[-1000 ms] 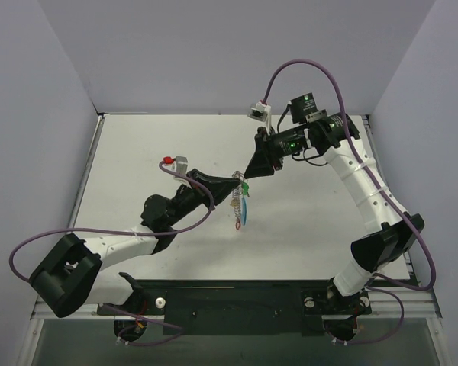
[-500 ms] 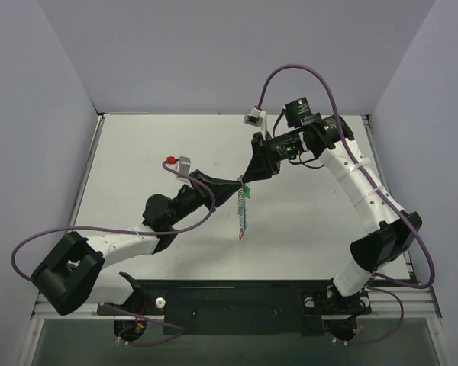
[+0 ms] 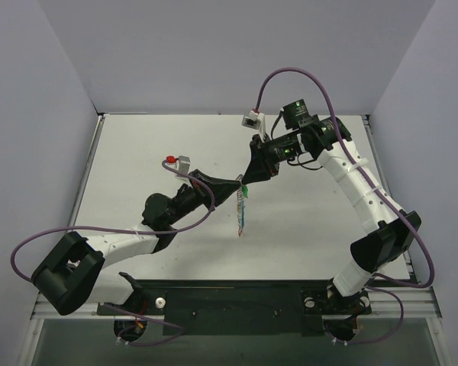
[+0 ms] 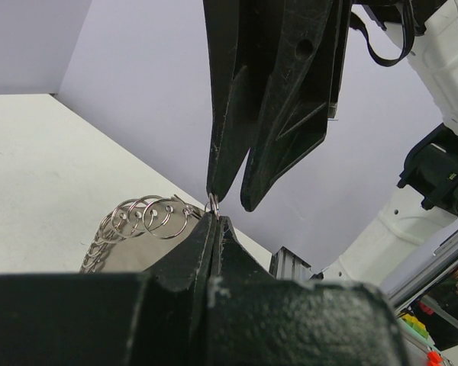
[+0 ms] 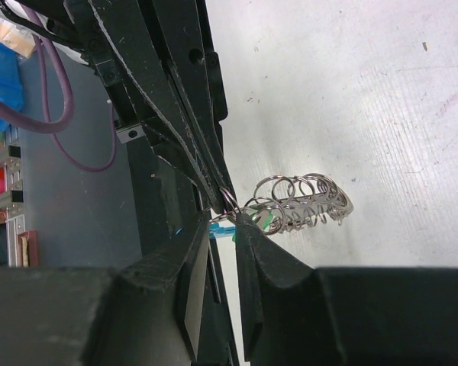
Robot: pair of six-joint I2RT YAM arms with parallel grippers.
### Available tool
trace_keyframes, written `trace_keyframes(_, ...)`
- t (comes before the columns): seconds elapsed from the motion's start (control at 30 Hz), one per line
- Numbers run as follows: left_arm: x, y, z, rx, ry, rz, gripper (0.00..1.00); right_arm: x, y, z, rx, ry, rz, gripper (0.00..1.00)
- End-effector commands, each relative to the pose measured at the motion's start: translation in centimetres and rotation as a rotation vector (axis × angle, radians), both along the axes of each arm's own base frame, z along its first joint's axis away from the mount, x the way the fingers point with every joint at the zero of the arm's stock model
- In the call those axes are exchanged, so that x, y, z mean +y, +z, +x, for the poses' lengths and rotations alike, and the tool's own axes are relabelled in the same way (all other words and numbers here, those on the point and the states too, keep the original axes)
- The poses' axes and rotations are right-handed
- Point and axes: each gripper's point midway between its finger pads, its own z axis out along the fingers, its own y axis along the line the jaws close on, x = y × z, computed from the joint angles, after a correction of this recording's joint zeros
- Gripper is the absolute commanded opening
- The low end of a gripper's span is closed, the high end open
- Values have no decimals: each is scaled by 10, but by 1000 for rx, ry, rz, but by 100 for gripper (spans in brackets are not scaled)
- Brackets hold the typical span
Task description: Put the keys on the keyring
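Observation:
The keyring (image 3: 240,213), a silvery coil of small rings, hangs above the white table mid-scene. My left gripper (image 3: 239,181) is shut on its top ring; in the left wrist view (image 4: 215,219) the jaws pinch a small ring and the coil (image 4: 141,217) trails off to the left. My right gripper (image 3: 247,180) meets it tip to tip, jaws a little apart around that ring (image 5: 223,219). A green key (image 5: 269,221) sits by the right finger, next to the coil (image 5: 298,200). A light-blue piece (image 5: 221,231) shows below. Other keys are not visible.
The white table (image 3: 137,152) lies under both arms, walled at the back and sides. A black rail (image 3: 229,305) runs along the near edge. Purple cables (image 3: 53,236) loop off both arms.
My right gripper has closed in slightly leftward on my left gripper's tip. The hanging keyring has turned, so its light-blue part now shows edge-on and narrower.

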Motion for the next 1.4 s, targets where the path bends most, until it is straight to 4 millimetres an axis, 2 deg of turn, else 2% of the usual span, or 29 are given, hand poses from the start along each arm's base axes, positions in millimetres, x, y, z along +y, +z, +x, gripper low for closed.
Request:
trace_keyframes(0.0, 16, 65, -15, -171, 2, -179, 0, 3, -4, -9, 10, 26, -11, 18)
trace_keyframes(0.2, 15, 65, -15, -172, -4, -181, 0, 3, -5, -5, 4, 19, -17, 20)
trace_keyframes(0.43, 15, 62, -15, -166, -6, -177, 0, 1, 4, 1, -15, 8, 2, 22)
trace_keyframes(0.73, 16, 61, -14, -164, -4, -181, 0, 2, 10, -2, -15, 22, 26, 21)
trace_keyframes(0.93, 17, 61, -14, -164, 1, -186, 0, 5, 3, -12, 22, 50, 28, 12)
trace_keyframes(1.1, 18, 63, -14, -164, 9, -195, 0, 6, -3, -17, 37, 61, 21, 12)
trace_keyframes(1.23, 21, 64, -14, -164, 14, -201, 0, 4, -5, -17, 37, 55, 11, 16)
trace_keyframes(1.37, 22, 65, -13, -168, 17, -205, 0, 5, -5, -17, 40, 59, 17, 13)
